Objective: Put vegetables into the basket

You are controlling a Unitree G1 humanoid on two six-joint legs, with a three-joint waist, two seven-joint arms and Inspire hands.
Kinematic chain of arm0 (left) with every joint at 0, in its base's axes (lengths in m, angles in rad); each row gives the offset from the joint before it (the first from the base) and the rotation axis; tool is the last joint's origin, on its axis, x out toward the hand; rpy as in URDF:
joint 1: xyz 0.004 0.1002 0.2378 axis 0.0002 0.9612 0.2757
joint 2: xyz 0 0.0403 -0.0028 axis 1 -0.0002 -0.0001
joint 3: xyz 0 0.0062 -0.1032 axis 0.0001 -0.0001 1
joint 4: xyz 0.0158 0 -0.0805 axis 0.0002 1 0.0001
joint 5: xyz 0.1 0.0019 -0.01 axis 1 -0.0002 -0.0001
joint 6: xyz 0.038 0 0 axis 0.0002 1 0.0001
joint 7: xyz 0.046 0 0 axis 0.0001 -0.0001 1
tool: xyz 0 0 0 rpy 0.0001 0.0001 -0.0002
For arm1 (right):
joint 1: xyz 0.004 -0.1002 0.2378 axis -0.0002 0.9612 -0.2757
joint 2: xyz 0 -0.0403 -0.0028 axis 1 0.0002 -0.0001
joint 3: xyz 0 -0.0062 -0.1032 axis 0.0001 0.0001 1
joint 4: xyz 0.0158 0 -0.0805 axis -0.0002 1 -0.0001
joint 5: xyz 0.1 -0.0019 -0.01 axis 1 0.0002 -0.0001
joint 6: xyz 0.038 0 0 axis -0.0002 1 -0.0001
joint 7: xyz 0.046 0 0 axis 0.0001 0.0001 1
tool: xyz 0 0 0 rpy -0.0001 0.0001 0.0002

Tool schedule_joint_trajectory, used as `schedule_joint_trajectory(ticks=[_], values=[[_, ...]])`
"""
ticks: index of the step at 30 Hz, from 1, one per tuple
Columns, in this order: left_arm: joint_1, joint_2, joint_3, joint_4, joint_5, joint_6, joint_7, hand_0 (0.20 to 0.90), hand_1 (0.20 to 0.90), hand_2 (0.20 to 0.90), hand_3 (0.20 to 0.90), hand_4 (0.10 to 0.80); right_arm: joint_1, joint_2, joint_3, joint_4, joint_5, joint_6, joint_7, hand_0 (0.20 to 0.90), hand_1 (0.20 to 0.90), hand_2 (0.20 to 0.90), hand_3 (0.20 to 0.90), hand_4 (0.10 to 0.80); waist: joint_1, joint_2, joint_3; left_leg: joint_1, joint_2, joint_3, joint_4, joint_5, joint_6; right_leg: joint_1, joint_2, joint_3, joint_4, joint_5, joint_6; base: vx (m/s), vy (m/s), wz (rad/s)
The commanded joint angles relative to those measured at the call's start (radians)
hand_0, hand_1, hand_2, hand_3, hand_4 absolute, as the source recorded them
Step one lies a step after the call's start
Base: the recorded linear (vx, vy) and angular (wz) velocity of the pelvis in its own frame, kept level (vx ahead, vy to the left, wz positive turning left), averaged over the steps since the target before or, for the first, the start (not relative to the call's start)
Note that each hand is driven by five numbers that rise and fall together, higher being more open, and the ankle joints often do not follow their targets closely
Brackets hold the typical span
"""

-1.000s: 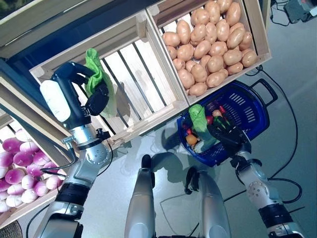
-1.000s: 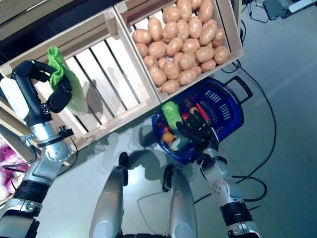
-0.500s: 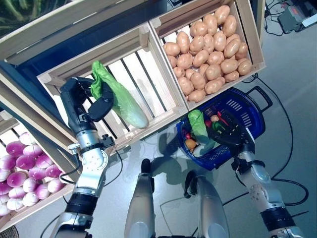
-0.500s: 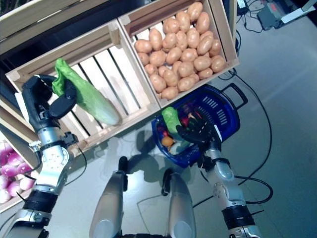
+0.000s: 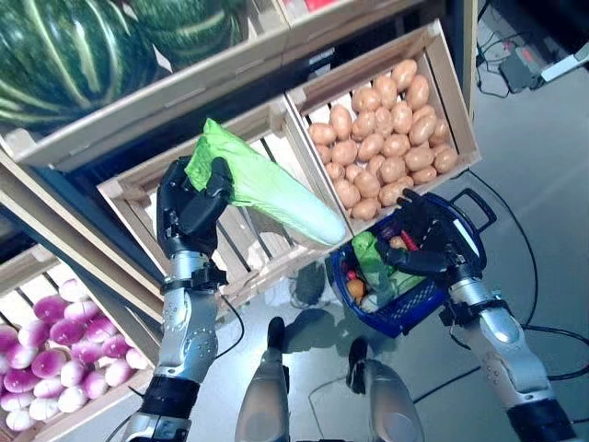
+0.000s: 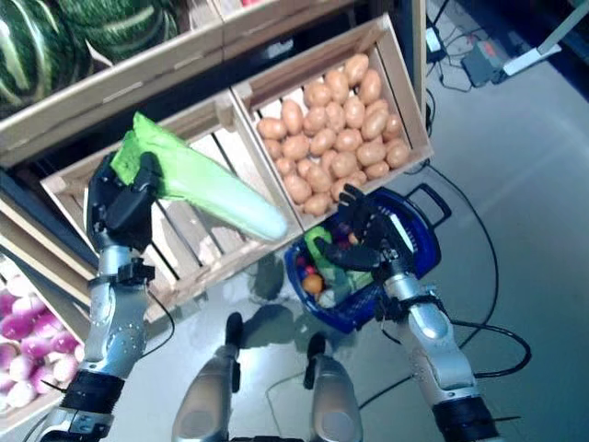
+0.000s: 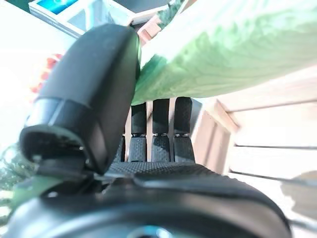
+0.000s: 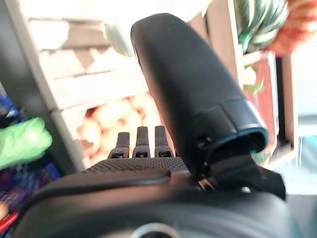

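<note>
My left hand point(image 5: 189, 212) is shut on the leafy end of a long pale-green cabbage point(image 5: 276, 189), held up in front of an empty slatted crate point(image 5: 129, 198). The cabbage's whitish end points down and right, close above the blue basket point(image 5: 409, 311). In the left wrist view the cabbage point(image 7: 237, 54) lies between the thumb and the curled fingers point(image 7: 161, 129). My right hand point(image 5: 425, 247) hovers at the basket's rim, open, with its fingers point(image 8: 141, 141) straight. Inside the basket lie a green leafy vegetable point(image 5: 368, 256), an orange one and small red ones.
A crate of potatoes point(image 5: 386, 129) stands right of the slatted crate, just behind the basket. Striped green pumpkins point(image 5: 64, 46) fill the shelf above. A bin of purple-white turnips point(image 5: 46, 368) sits low on the left. Grey floor lies right of the basket.
My left hand has lifted the cabbage out of the slatted crate and swung its pale end toward the basket. The right hand's fingers have stayed spread at the basket. The camera has shifted.
</note>
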Motion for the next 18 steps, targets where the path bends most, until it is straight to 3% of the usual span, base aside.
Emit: schedule_joint_trajectory(ticks=[1, 12, 18], values=[[-0.013, 0.011, -0.006, -0.054, -0.021, -0.03, -0.111, 0.3, 0.3, 0.3, 0.3, 0.4, -0.019, -0.045, 0.045, -0.086, 0.041, 0.032, 0.186, 0.9, 0.9, 0.9, 0.9, 0.8, 0.0, -0.033, -0.212, 0.048, -0.048, 0.003, -0.037, -0.057, 0.016, 0.127, -0.007, -0.043, -0.253, 0.154, -0.022, 0.089, -0.007, -0.01], [-0.061, 0.071, -0.123, 0.007, -0.024, 0.094, -0.247, 0.3, 0.3, 0.3, 0.3, 0.4, -0.159, -0.145, 0.203, -0.055, 0.155, 0.286, 0.386, 0.9, 0.9, 0.9, 0.9, 0.8, 0.022, -0.04, -0.316, 0.135, -0.029, 0.005, -0.147, -0.037, 0.006, 0.208, -0.021, -0.075, -0.366, 0.217, 0.009, 0.064, -0.016, 0.04], [-0.065, 0.078, -0.158, 0.029, -0.037, 0.129, -0.309, 0.3, 0.3, 0.3, 0.3, 0.4, -0.203, -0.137, 0.257, -0.041, 0.211, 0.346, 0.419, 0.9, 0.9, 0.9, 0.9, 0.8, 0.024, -0.042, -0.351, 0.155, -0.029, 0.01, -0.147, -0.047, 0.01, 0.224, -0.029, -0.07, -0.383, 0.231, 0.017, 0.074, 0.014, 0.01]])
